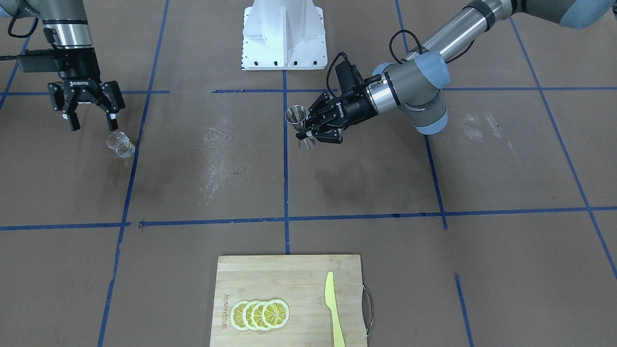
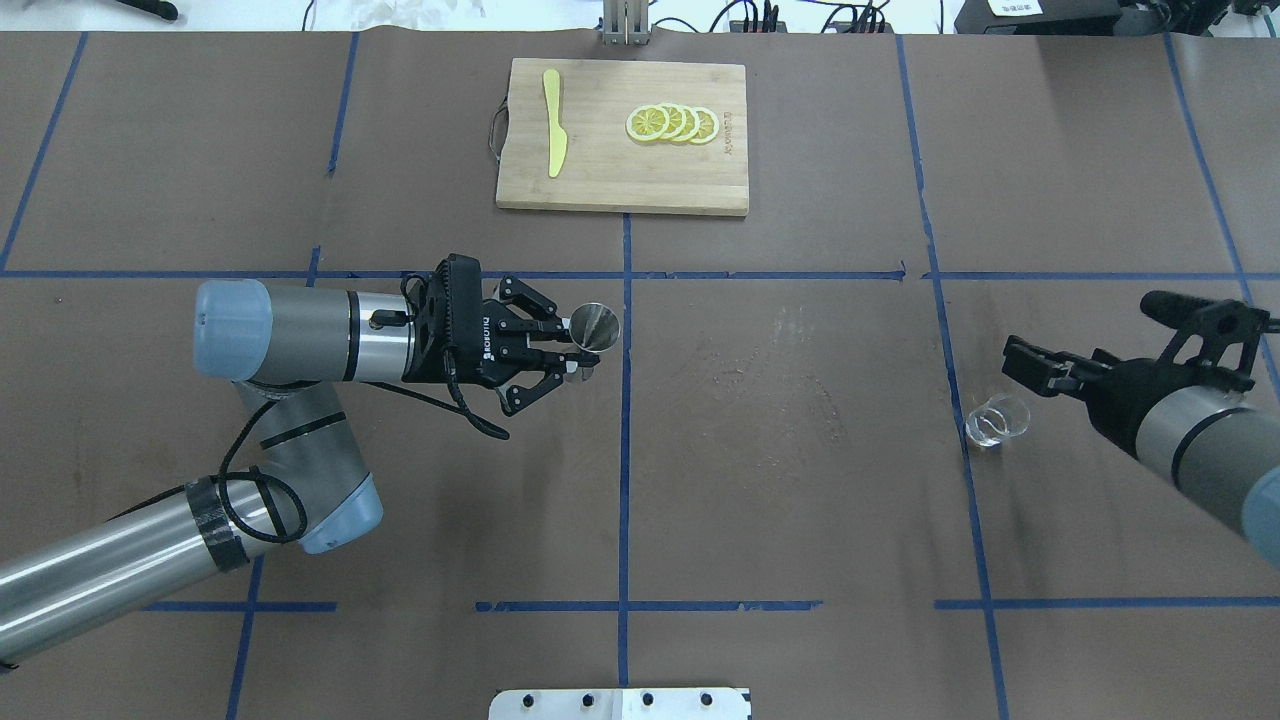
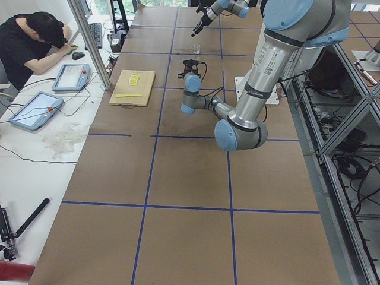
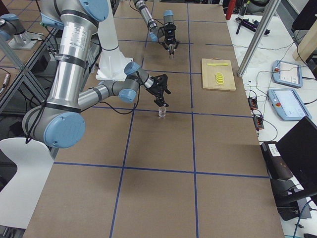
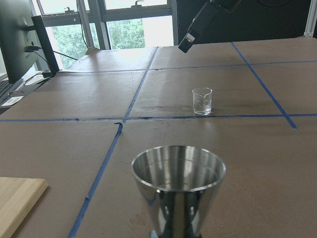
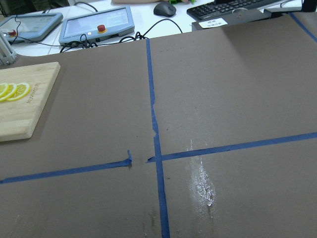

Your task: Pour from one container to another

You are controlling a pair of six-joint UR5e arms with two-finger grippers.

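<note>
Fingers [image 1: 324,140] of the left gripper [image 1: 308,131] are closed on the metal jigger [image 1: 295,115], held upright above the table [image 1: 366,193], seemingly against spilling. The glass beaker [image 1: 120,145] is stood well apart, near the spread-open right gripper [image 1: 91,120].

Left gripper [image 1: 305,134] level, clamped on a steel cup [image 1: 295,114] — right gripper [image 1: 94,126] pointing down, jaws apart.

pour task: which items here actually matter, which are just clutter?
In the job:
- metal jigger, held in the left gripper
- glass beaker, standing on the table by the open right gripper

Lying about:
- cutting board
- lemon slices on the board
- yellow knife on the board
</note>
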